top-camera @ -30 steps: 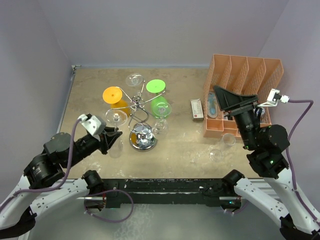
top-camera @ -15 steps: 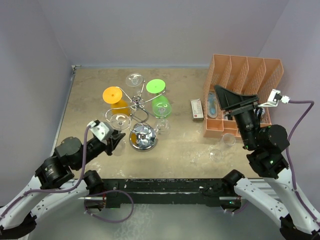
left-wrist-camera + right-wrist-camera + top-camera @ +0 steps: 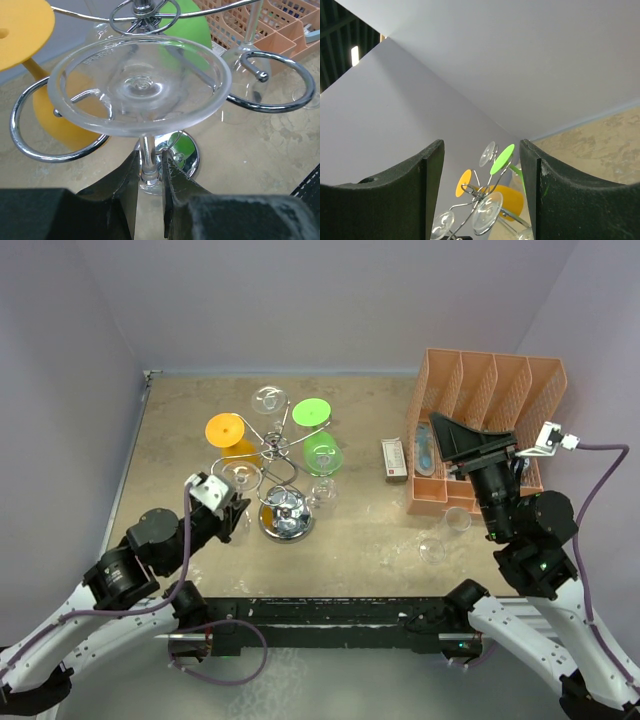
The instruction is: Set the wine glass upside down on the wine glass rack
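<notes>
A clear wine glass [image 3: 140, 85] hangs upside down, its round foot on top. My left gripper [image 3: 150, 161] is shut on its thin stem just under the foot. From above, the glass [image 3: 238, 476] and left gripper [image 3: 230, 508] are at the near-left side of the chrome wine glass rack [image 3: 285, 516]. Two of the rack's curled arms [image 3: 280, 82] flank the glass's foot in the left wrist view; I cannot tell if they touch. My right gripper [image 3: 455, 436] is raised over the right side, open and empty, its fingers [image 3: 432, 170] framing the distant rack [image 3: 480, 192].
An orange glass [image 3: 228, 430], a green glass [image 3: 320, 446] and clear glasses [image 3: 268, 398] hang on the rack. An orange mesh organiser [image 3: 485, 410] stands at the right, a small box [image 3: 394, 458] beside it. One clear glass stands on the table near the organiser.
My left arm has moved down a little, lowering the clear glass at the rack. The right arm has stayed still.
</notes>
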Available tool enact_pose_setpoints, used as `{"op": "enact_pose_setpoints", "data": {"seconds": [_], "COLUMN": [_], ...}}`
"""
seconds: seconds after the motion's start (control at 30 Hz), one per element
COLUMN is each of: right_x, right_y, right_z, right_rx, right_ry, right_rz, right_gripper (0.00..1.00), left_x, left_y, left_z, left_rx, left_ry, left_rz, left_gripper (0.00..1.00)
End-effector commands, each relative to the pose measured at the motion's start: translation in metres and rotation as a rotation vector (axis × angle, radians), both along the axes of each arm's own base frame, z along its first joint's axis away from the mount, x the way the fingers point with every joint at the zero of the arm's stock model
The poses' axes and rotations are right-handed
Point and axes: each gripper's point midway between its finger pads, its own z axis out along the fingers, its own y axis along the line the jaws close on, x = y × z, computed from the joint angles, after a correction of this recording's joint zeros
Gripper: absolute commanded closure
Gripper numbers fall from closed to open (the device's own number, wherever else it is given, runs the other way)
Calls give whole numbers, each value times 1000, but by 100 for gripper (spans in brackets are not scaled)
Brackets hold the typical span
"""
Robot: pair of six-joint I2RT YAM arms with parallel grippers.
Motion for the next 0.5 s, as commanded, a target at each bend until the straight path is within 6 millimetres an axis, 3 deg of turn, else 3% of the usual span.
{"op": "enact_pose_setpoints", "data": {"seconds": [0.0, 0.47], "right_x": [-1, 1], "right_y": [-7, -7], "right_z": [6, 0], "right_rx": [11, 20], "right_ry": [-25, -17], "right_rz": [-33, -32], "right_gripper": [36, 36], "left_x": [9, 18], "left_y": [7, 3], "left_z": [29, 20], "left_rx": [-107, -109], "left_ry": [-49, -21], "left_rz": [82, 122], "left_gripper": [100, 100]}}
